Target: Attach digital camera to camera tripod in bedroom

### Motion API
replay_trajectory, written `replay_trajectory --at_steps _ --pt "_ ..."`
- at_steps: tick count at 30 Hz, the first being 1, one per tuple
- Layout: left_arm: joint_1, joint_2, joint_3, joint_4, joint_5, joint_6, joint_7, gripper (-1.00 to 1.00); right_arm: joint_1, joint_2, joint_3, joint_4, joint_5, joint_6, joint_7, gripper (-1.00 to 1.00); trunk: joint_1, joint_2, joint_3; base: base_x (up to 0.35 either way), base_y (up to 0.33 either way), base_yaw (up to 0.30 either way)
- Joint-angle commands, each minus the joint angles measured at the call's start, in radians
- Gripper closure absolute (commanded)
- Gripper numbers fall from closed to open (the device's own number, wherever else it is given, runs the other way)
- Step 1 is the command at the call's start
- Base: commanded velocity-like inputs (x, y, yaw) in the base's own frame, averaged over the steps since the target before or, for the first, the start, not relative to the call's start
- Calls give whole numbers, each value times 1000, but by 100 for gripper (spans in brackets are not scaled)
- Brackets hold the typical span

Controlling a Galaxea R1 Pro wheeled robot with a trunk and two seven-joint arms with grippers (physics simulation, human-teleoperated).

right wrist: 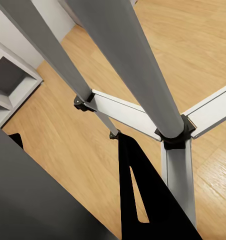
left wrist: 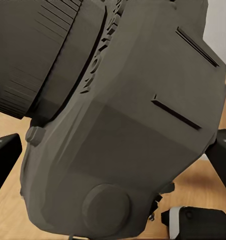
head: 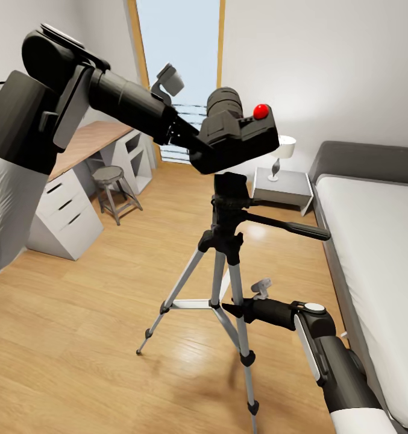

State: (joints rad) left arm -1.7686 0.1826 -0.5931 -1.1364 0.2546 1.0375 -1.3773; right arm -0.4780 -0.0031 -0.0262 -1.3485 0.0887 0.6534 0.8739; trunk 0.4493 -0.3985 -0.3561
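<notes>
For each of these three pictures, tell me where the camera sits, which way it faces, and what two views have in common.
Head view: from the robot's head, looking down and forward at the camera tripod in the bedroom; both arms show.
Left wrist view: on the left arm, looking along its tool at the digital camera close up; dark finger edges show.
Right wrist view: on the right arm, looking at tripod legs; a black fingertip shows.
Shared: head and right wrist views both show the tripod and the wood floor.
</notes>
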Motion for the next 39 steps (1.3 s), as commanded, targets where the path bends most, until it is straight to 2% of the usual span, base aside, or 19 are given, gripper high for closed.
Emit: replay_trajectory --at_steps 1,5,6,7,9,28,29,30,35,39 --pt "-2 7 -6 -4 12 10 -2 100 -1 0 -3 52 59 -11 8 100 1 -2 -2 0 0 0" --pt "-2 21 -13 -19 33 10 -2 100 -1 0 -3 52 59 -11 8 100 1 -2 -2 0 0 0" --pt "-2 37 -19 -39 47 10 -2 100 -1 0 -3 53 59 -11 8 100 1 -2 -2 0 0 0" --pt "-2 76 -27 -84 65 10 -2 100 -1 0 -3 53 59 -11 8 100 1 -2 -2 0 0 0" --pt "-2 94 -30 -110 71 10 -2 100 -1 0 -3 54 59 -11 7 100 1 -2 -2 0 0 0" --pt "-1 101 -31 -107 73 10 -2 100 -1 0 -3 57 64 -17 5 100 1 -2 -2 0 0 0" --pt "5 107 -25 -112 66 4 4 100 -1 2 -8 4 28 -6 14 100 1 -2 -2 0 0 0" --pt "10 113 -20 -118 59 -3 10 100 -1 2 -12 8 16 -6 8 100 1 -2 -2 0 0 0" --pt "27 139 5 -134 24 -11 25 100 -1 2 -15 10 -18 -8 -16 100 1 -2 -2 0 0 0" --pt "5 132 -14 -111 44 -11 42 100 -1 -7 -24 7 -37 -9 -20 100 1 -2 -2 0 0 0"
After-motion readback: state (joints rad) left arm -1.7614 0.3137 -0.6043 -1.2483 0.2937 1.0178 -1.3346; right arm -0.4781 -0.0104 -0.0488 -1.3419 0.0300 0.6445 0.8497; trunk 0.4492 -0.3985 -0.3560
